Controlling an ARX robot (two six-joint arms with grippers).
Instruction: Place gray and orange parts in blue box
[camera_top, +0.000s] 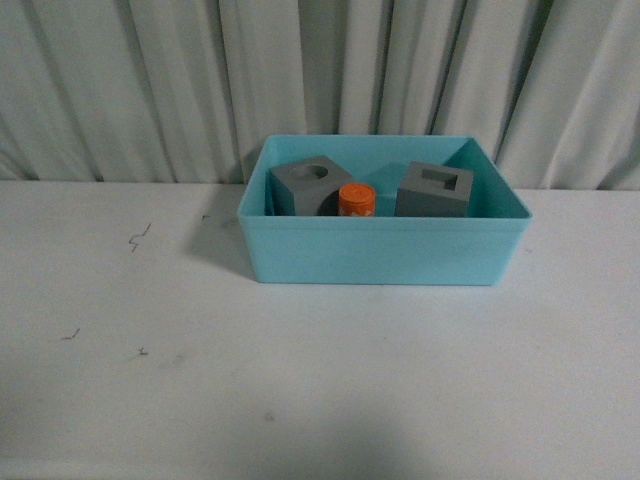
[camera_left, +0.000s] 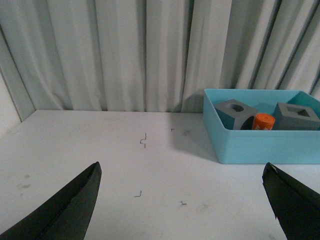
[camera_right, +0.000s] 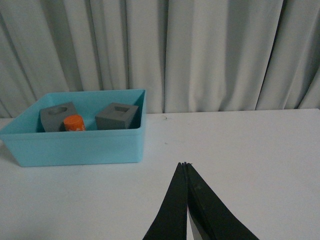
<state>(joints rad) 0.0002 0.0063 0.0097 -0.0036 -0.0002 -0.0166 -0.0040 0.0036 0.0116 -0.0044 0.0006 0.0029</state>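
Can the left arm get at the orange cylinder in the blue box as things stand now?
Probably yes. The left gripper is open and holds nothing, with bare table before it. The orange cylinder stands in the blue box between two gray blocks, close to both, so only a tight descent from above looks free.

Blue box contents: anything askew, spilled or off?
Nothing stands out. Both gray blocks and the orange cylinder sit inside the blue box; the round-hole block looks slightly tilted. The table shows only small dark scuffs.
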